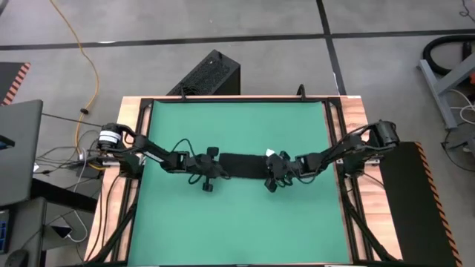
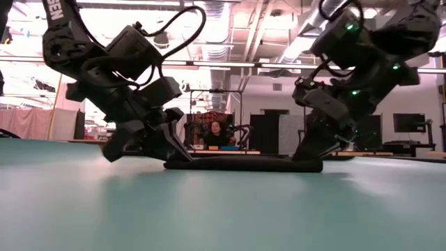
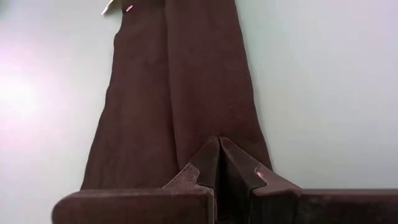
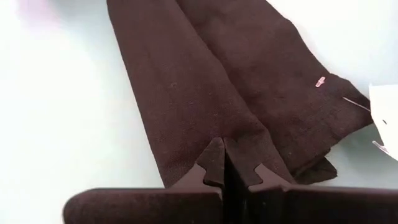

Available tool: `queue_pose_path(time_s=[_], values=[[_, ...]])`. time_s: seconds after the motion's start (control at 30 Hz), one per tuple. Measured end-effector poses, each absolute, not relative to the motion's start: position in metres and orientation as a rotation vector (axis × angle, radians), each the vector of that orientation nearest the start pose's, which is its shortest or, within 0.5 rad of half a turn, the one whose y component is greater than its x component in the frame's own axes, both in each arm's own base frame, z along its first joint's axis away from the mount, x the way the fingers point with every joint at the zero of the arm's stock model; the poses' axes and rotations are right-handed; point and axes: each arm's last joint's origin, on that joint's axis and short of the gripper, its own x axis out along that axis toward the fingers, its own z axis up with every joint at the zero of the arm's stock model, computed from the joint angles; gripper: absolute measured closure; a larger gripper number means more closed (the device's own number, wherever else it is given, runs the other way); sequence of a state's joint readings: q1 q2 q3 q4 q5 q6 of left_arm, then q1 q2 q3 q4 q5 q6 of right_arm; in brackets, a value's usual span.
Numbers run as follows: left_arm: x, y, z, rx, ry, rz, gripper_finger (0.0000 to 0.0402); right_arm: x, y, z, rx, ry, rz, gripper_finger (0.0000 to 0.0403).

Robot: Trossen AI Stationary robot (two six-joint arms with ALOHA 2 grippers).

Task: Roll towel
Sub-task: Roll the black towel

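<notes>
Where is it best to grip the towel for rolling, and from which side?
Probably at a short end, from above. The towel lies flat as a long folded strip, so only its ends offer an edge. The left hand and the right hand are shut at those ends.

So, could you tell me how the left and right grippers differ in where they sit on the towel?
The left gripper pinches the towel at its plain end; the right gripper pinches the opposite end, beside the white tag. Each arm reaches in from its own side of the green mat. Both are shut on the cloth, low at the mat.
</notes>
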State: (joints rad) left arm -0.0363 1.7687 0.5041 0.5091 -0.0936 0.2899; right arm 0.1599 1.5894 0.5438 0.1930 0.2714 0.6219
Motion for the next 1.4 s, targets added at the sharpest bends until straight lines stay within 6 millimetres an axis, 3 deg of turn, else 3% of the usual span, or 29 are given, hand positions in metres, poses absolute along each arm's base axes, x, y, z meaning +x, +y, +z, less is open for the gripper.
queue_pose_path(time_s=[0.2, 0.47, 0.63, 0.77, 0.97, 1.1, 1.23, 1.4], values=[[0.27, -0.037, 0.08, 0.301, 0.756, -0.056, 0.0401, 0.257, 0.059, 0.115, 0.433, 0.723, -0.345, 0.0386], [0.262, -0.069, 0.079, 0.279, 0.757, -0.041, 0.0401, 0.256, 0.076, 0.11, 0.488, 0.699, -0.343, 0.0386], [0.256, -0.081, 0.081, 0.319, 0.752, -0.031, 0.0401, 0.262, 0.085, 0.107, 0.398, 0.604, -0.318, 0.0386], [0.252, -0.083, 0.085, 0.326, 0.766, -0.036, 0.0401, 0.265, 0.084, 0.117, 0.328, 0.535, -0.299, 0.0381], [0.25, -0.082, 0.088, 0.321, 0.789, -0.029, 0.0401, 0.262, 0.084, 0.141, 0.238, 0.469, -0.249, 0.0325], [0.25, -0.081, 0.088, 0.324, 0.788, -0.023, 0.0401, 0.257, 0.094, 0.154, 0.059, 0.449, -0.123, 0.0271], [0.25, -0.081, 0.088, 0.328, 0.788, -0.024, 0.0401, 0.255, 0.104, 0.15, -0.145, 0.474, -0.011, 0.0215], [0.25, -0.08, 0.088, 0.325, 0.789, -0.019, 0.0401, 0.26, 0.104, 0.135, -0.279, 0.53, 0.015, 0.0162]])
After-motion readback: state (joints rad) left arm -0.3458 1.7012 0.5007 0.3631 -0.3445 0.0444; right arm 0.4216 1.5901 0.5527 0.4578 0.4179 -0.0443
